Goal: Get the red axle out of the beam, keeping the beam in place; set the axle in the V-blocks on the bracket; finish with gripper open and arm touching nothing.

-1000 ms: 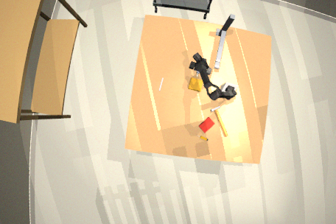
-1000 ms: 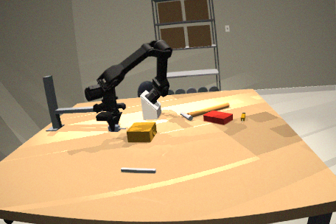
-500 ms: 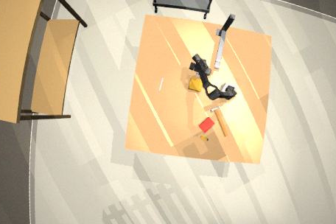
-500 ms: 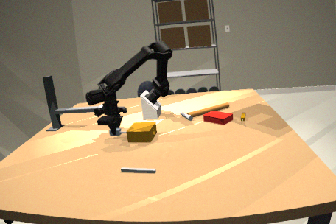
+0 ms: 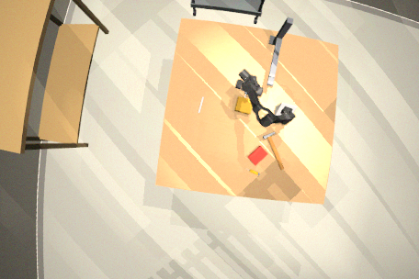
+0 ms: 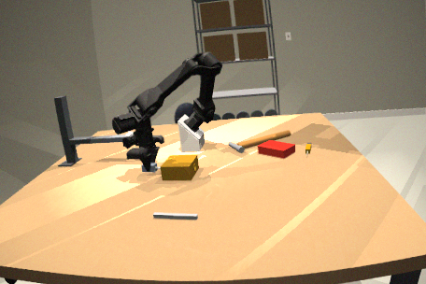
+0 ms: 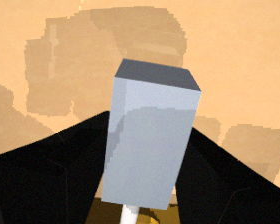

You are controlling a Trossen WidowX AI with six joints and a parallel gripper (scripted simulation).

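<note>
Pincer [image 5: 246, 94] [image 6: 149, 164] [image 7: 144, 127], clenched on a pale grey block [image 6: 149, 168] [image 7: 148, 145], its two black fingers flanking the piece; a white rod [image 7: 129, 215] projects from the block towards the yellow block [image 5: 243, 106] [image 6: 178, 169] [image 7: 98, 212], presumably so gripped that the rod can serve as a pusher; contact at its tip cannot be told.

Red axle, not distinguishable; perhaps housed within the yellow block, whose end bears a small round mark, though this is conjecture; beam and V-blocks likewise not identified with certainty. Grey upright with side arm [image 5: 275, 61] [image 6: 64, 131], possibly the bracket, its long member carried above the counter [image 5: 193, 151] [image 6: 266, 196] [image 7: 231, 50]; a steady push, with the yellow block watched for sliding, seems called for.

Counter, pale wood, banded with light and shadow; slim grey bar [image 5: 201, 105] [image 6: 175, 216], lying flat, well apart; hammer [image 5: 276, 153] [image 6: 266, 139], wooden-handled, beside a red box [image 5: 257, 155] [image 6: 276, 149]; small yellow item [image 5: 254, 172] [image 6: 308, 149], near the box. Room, grey-walled; shelf rack [image 6: 234, 29] with brown cartons, behind.
</note>
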